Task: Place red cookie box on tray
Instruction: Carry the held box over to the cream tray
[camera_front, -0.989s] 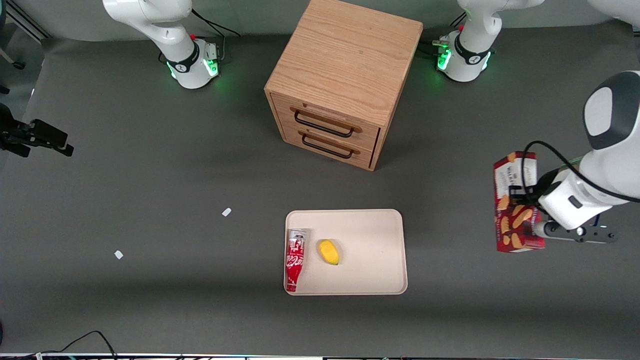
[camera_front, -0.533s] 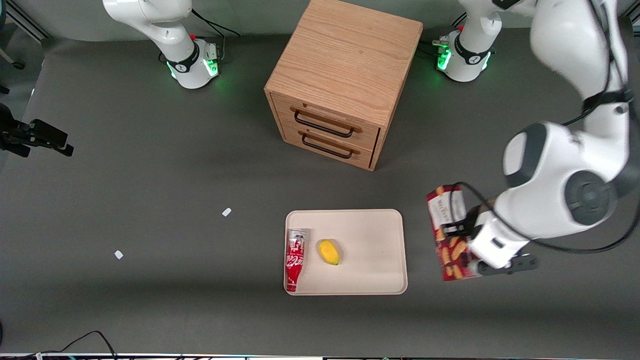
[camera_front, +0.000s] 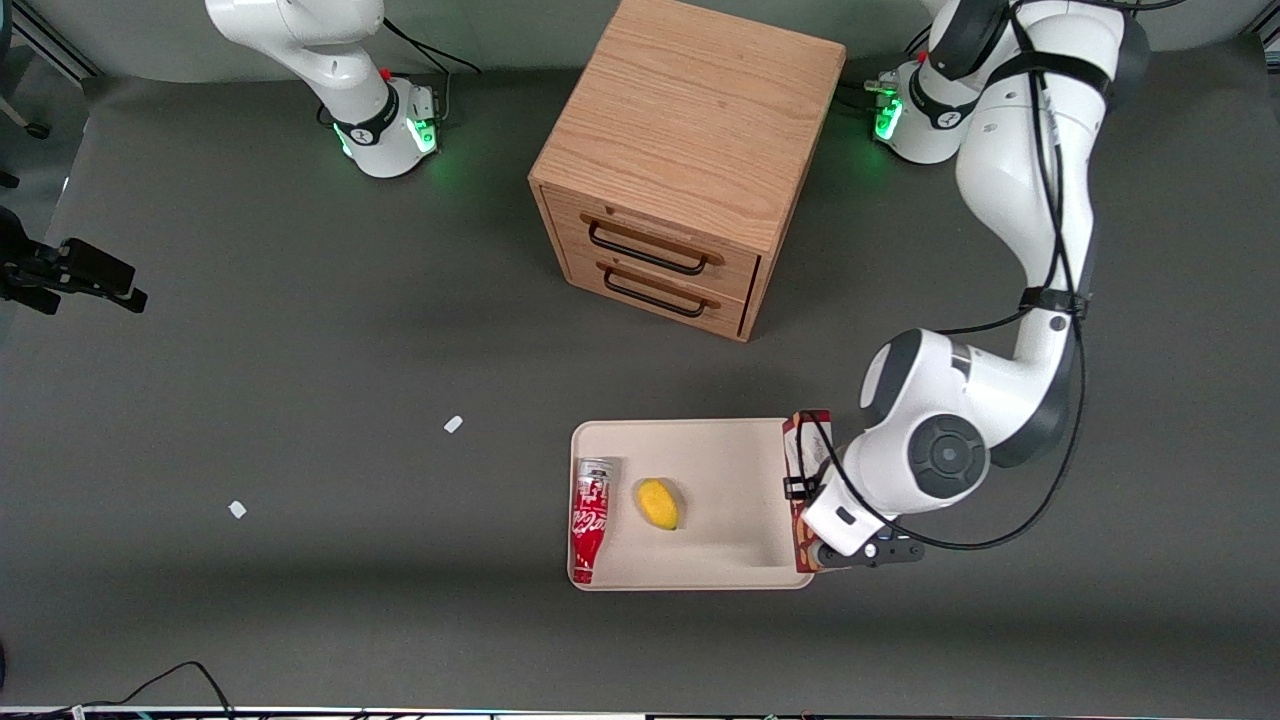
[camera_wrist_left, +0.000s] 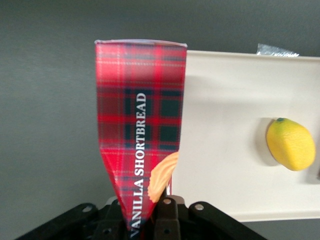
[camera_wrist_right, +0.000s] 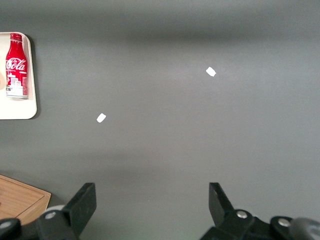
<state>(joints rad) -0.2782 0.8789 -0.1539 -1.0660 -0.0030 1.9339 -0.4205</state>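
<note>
The red cookie box (camera_front: 804, 447), a tartan carton with a shortbread picture (camera_wrist_left: 141, 122), hangs in my left gripper (camera_front: 810, 502), which is shut on its end (camera_wrist_left: 148, 216). The box stands over the rim of the cream tray (camera_front: 735, 462) at the working arm's end, partly above the tray (camera_wrist_left: 227, 95) and partly above the grey table. Part of the box is hidden by the arm's wrist in the front view. Whether the box touches the tray cannot be told.
On the tray lie a red-and-white soda bottle (camera_front: 591, 518) and a yellow fruit (camera_front: 658, 503) (camera_wrist_left: 291, 144). A wooden two-drawer cabinet (camera_front: 688, 150) stands farther from the front camera. Two white scraps (camera_front: 453, 424) (camera_front: 237, 509) lie toward the parked arm's end.
The left arm has swept from the working arm's end of the table to the tray's rim, carrying the box with it. Bottle and fruit have not moved.
</note>
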